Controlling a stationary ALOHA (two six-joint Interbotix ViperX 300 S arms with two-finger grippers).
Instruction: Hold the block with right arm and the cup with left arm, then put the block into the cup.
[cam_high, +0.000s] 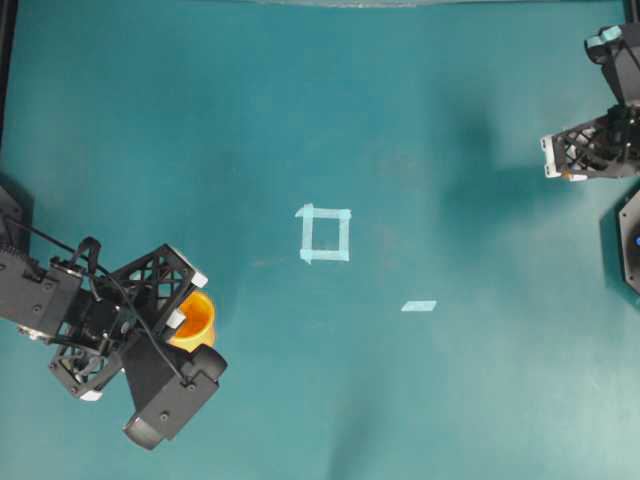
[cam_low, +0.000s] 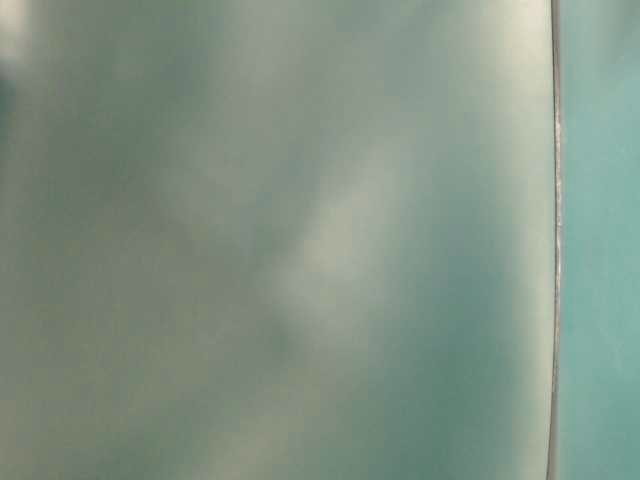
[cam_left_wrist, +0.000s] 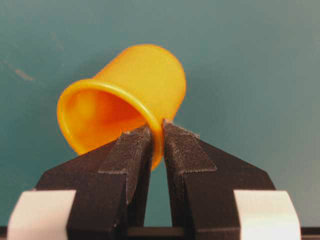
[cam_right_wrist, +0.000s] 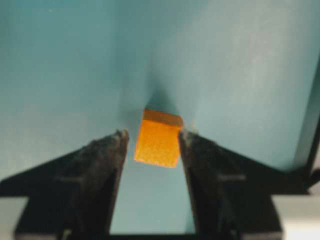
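The orange-yellow cup (cam_high: 197, 318) is pinched by its rim in my left gripper (cam_high: 187, 300) at the lower left of the overhead view. In the left wrist view the cup (cam_left_wrist: 140, 80) is tilted, mouth toward the camera, and my left gripper (cam_left_wrist: 157, 131) is shut on its rim wall. The tiny orange block (cam_right_wrist: 157, 142) sits between the fingers of my right gripper (cam_right_wrist: 153, 136). The right finger touches the block and a narrow gap shows at the left finger. In the overhead view the right gripper (cam_high: 558, 165) is at the far right edge, with the block (cam_high: 567, 176) just visible.
A square outline of light tape (cam_high: 324, 233) marks the table's middle, and a short tape strip (cam_high: 419, 306) lies to its lower right. A black base (cam_high: 630, 240) stands at the right edge. The table-level view is a blur.
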